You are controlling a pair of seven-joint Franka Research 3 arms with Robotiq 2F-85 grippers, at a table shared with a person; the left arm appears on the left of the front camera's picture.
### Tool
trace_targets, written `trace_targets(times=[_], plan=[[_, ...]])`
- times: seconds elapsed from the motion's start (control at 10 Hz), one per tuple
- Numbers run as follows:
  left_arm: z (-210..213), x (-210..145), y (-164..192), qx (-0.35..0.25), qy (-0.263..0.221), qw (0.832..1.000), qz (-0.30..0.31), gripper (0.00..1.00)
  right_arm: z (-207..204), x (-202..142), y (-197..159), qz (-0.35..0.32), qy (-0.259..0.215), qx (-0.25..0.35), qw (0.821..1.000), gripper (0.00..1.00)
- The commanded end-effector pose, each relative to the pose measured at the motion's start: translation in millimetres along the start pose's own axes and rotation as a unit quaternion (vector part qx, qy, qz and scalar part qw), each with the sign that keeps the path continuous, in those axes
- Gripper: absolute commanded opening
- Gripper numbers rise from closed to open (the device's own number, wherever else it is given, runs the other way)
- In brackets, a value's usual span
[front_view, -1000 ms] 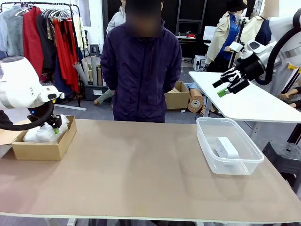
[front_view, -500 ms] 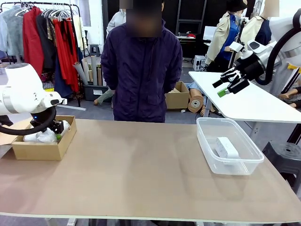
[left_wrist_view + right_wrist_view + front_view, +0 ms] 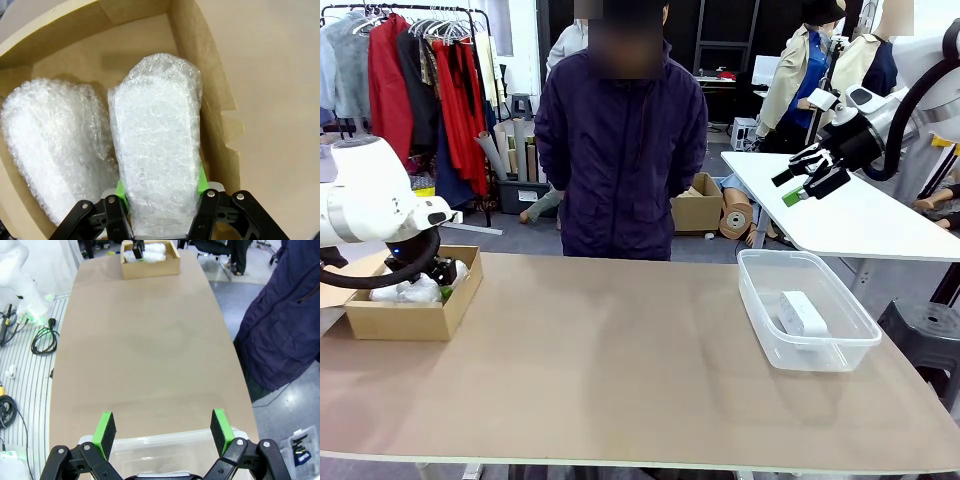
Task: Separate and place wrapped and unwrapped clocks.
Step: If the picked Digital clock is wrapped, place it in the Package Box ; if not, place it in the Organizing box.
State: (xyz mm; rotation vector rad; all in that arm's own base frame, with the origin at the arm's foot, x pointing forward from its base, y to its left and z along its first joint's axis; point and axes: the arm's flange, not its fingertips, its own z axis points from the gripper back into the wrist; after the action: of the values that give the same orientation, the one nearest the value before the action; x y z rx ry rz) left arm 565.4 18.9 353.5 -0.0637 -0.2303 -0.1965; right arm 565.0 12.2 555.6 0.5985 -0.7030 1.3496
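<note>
My left gripper reaches into the cardboard box at the table's left end and is shut on a wrapped clock, an oblong bubble-wrap bundle pinched between the green pads. A second wrapped clock lies beside it in the same box. From the front the left gripper is down among the white wrap. The bare white clock lies in the clear plastic bin at the right. My right gripper hangs open, high above and behind that bin, with nothing between its fingers.
A person in a dark jacket stands at the far edge, no hands over the table. The brown tabletop stretches bare between box and bin. In the right wrist view the clear bin's rim lies below the right gripper, the cardboard box far off.
My left arm has shifted slightly and its gripper has sunk lower into the cardboard box with the bundle. The right arm, bin and person have not moved.
</note>
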Motion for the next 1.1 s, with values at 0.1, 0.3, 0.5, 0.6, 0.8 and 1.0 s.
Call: trace_targets(times=[0.1, 0.3, 0.5, 0.6, 0.8, 1.0], plan=[[4.8, 0.0, 3.7, -0.016, -0.006, 1.0, -0.01, 1.0, 0.0, 1.3, 1.1, 0.003, 0.0, 0.001, 1.0, 1.0], [15.3, 4.1, 0.2, -0.014, -0.018, 1.0, -0.013, 1.0, 0.0, 1.3, 1.1, 0.003, 0.0, 0.001, 1.0, 1.0], [29.2, 10.7, -6.9, -0.021, -0.032, 0.999, -0.02, 1.0, 0.0, 1.3, 1.1, 0.003, 0.0, 0.001, 1.0, 1.0], [36.2, 14.3, -10.4, -0.022, -0.034, 0.999, -0.026, 1.0, 0.0, 1.3, 1.1, 0.003, 0.0, 0.001, 1.0, 1.0], [45.6, 17.9, -14.5, -0.014, -0.029, 0.999, -0.036, 1.0, 0.0, 1.3, 1.1, 0.003, 0.0, 0.001, 1.0, 1.0], [49.1, 18.1, -16.5, -0.01, -0.03, 0.998, -0.045, 1.0, 0.0, 1.3, 1.1, 0.003, 0.0, 0.001, 1.0, 1.0]])
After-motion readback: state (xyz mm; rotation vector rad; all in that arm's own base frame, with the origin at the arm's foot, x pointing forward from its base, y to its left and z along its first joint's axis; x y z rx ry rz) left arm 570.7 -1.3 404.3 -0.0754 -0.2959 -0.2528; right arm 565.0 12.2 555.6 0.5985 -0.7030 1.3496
